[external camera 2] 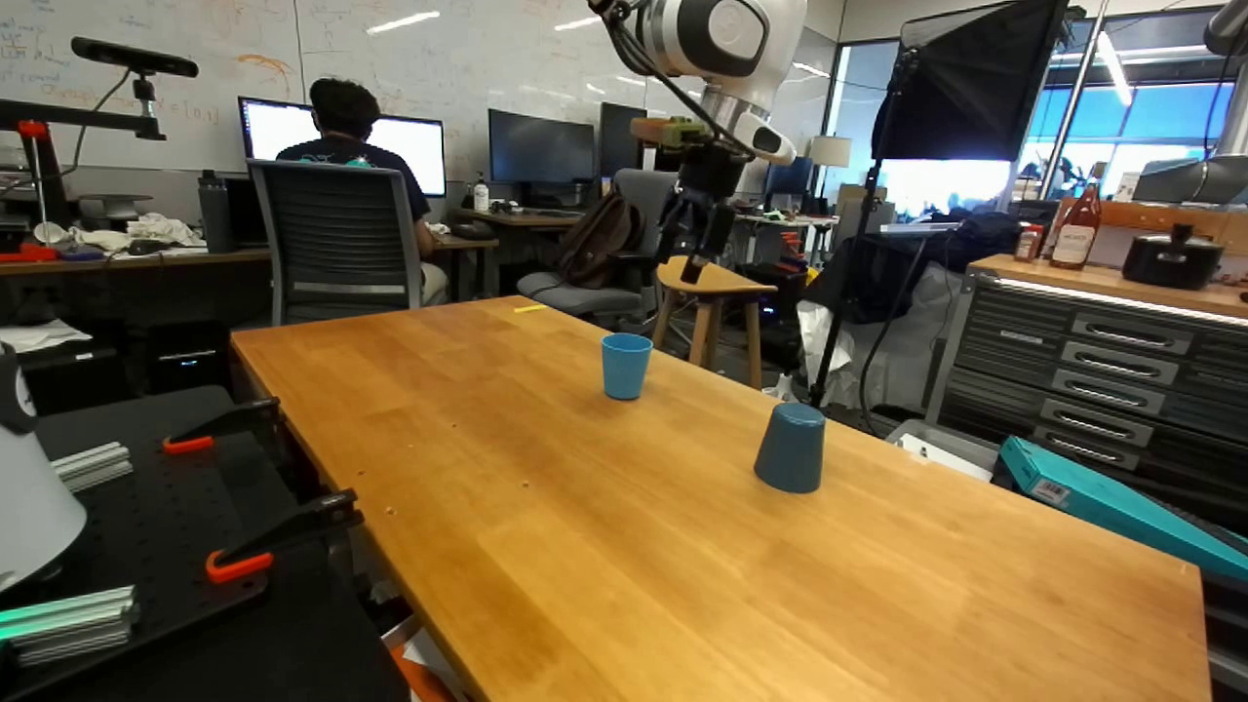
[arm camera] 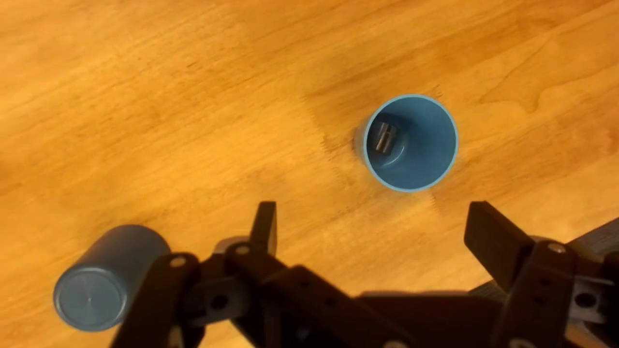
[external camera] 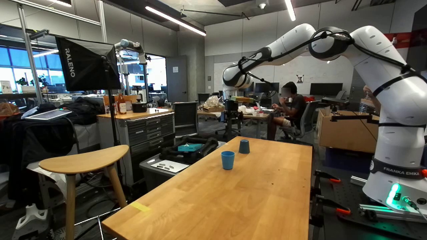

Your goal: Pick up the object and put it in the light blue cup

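"Gripper spread, holding nothing; your small metallic object lies inside the light blue cup. Handling?"
"Probably stiff, light, slippery; should you grasp it, pinch its long sides."

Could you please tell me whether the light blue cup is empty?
Not empty: the wrist view shows a small metallic-looking object inside the light blue cup.

In an exterior view, RALENO runs down the black softbox in white capitals, and FRANKA EMIKA stands on the dark band around the robot's base. Handwriting on the whiteboard and print on the bottle label cannot be read with certainty.
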Controlling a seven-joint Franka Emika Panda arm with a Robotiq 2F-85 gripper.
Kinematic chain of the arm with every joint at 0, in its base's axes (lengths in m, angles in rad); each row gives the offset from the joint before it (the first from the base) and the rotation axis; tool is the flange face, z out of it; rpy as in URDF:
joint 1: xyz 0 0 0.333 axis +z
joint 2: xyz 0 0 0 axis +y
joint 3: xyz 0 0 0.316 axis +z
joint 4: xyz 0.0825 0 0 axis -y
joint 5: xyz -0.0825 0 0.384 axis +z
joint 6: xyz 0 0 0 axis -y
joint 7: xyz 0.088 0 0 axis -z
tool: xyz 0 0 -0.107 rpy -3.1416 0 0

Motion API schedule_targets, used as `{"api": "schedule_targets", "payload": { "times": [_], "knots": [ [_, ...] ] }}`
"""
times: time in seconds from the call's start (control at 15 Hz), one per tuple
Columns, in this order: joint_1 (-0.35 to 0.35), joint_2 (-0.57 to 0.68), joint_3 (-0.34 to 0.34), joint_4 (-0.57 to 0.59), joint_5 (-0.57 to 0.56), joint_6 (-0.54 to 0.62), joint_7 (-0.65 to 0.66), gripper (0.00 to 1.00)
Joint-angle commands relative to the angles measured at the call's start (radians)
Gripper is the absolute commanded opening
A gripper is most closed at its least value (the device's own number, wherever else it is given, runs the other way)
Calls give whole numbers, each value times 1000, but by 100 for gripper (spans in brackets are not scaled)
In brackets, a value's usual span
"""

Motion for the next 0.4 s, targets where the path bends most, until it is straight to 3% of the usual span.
{"api": "schedule_targets", "payload": {
  "times": [0.0,0.33],
  "knots": [
    [11,15,-16,72,-74,43,-13,100],
    [0,3,-9,52,-61,56,-1,100]
  ]
}}
